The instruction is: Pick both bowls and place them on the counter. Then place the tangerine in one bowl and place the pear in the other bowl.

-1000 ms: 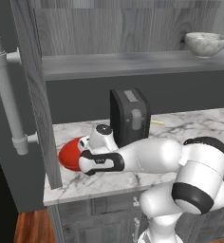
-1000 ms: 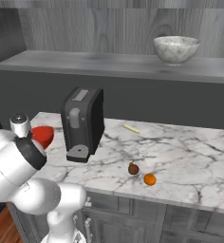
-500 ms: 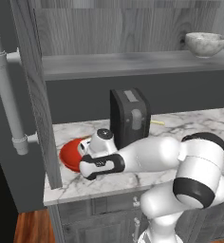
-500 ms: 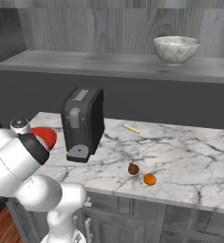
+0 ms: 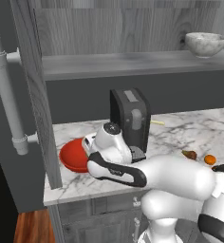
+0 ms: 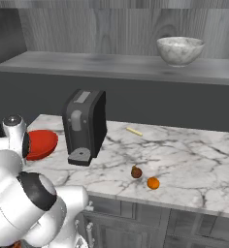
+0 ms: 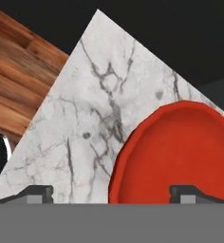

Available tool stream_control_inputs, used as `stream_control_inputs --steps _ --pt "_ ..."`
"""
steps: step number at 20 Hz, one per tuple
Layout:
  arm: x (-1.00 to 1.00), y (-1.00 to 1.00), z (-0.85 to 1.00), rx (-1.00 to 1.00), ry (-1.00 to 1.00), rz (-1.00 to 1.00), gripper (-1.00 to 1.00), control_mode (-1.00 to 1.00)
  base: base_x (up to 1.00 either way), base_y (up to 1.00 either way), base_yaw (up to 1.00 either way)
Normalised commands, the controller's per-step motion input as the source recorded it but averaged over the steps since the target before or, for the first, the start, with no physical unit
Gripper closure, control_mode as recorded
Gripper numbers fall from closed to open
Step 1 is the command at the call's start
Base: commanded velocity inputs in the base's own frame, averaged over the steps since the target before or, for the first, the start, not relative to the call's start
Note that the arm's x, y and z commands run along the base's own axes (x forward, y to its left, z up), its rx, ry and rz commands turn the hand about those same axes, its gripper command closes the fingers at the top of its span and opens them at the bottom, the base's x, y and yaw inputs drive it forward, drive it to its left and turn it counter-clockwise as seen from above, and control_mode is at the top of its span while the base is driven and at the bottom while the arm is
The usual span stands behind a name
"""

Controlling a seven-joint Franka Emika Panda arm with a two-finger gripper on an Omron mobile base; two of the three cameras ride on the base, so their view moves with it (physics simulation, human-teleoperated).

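The red bowl [image 5: 71,156] [image 6: 41,143] [image 7: 180,152] rests on the white marble counter [image 5: 180,130] [image 6: 199,155] at its left end. My gripper [image 7: 113,193] hovers just over the bowl's rim, open; one fingertip [image 7: 38,192] is above the marble, the other above the bowl's inside. Nothing is held. The marbled bowl [image 5: 206,43] [image 6: 180,50] stands on the grey shelf [image 5: 133,64] [image 6: 111,65] at the right. The tangerine [image 5: 209,159] [image 6: 153,182] and the brown pear [image 5: 190,154] [image 6: 136,172] lie side by side near the counter's front edge.
A dark coffee machine [image 5: 130,121] [image 6: 85,126] stands on the counter just right of the red bowl. A thin pale stick [image 6: 134,131] lies behind it. A grey cabinet side panel [image 5: 35,95] and a pipe [image 5: 7,95] close off the left.
The jaws have opened wide and let go of the red bowl, which now sits on the counter. The hand has drawn slightly up and to the right.
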Motion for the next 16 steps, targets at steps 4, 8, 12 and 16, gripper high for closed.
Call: stream_control_inputs --steps 4,8,12,16 --pt "-0.18 -0.46 0.58 0.00 0.00 -0.15 -1.00 -1.00 0.00 0.00 0.00" --pt "-0.29 -0.36 0.65 0.00 -0.01 -0.22 -1.00 -1.00 0.00 0.00 0.00" --pt "-0.31 -0.28 0.80 0.00 -0.01 -0.21 -1.00 -1.00 0.00 0.00 0.00" --pt "-0.21 -0.43 0.68 -0.04 0.00 -0.20 -1.00 -1.00 0.00 0.00 0.00"
